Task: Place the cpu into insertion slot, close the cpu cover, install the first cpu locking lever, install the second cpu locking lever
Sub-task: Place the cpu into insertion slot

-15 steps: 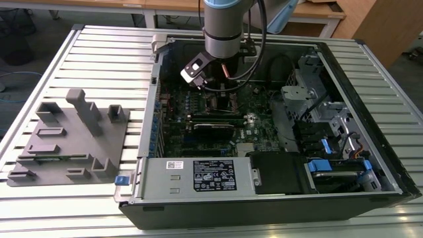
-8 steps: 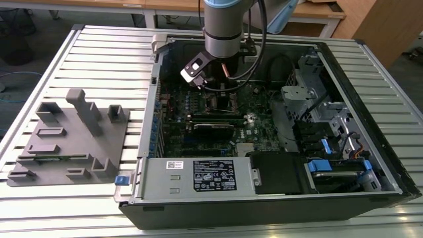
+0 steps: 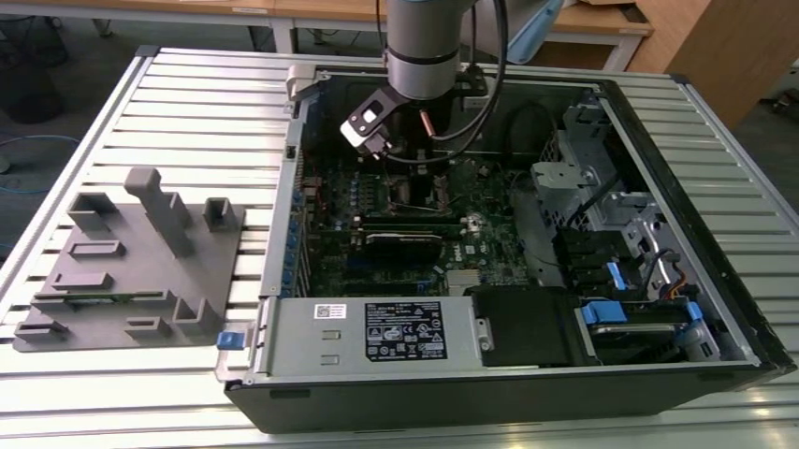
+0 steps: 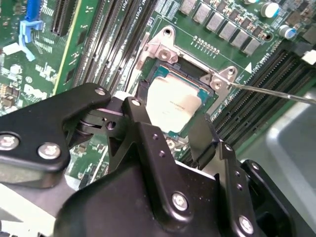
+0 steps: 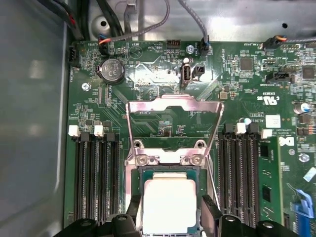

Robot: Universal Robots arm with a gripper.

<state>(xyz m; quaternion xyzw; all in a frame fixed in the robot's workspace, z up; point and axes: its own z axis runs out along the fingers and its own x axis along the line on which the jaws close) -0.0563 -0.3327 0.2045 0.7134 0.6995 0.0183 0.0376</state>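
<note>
The silvery-grey square cpu (image 5: 170, 205) lies in the dark-framed square insertion slot (image 5: 170, 170), so our gripper (image 4: 169, 113) straddles it, jaws parted, empty.

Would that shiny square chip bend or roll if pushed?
The cpu looks flat with a metal top, so probably stiff. Its smooth top may be slippery. Lying flat in the insertion slot, it likely won't roll.

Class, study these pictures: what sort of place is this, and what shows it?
Probably a robotics lab or workshop: a robot arm reaches into an open computer case lying on a slatted metal table beside a grey fixture block.
</note>
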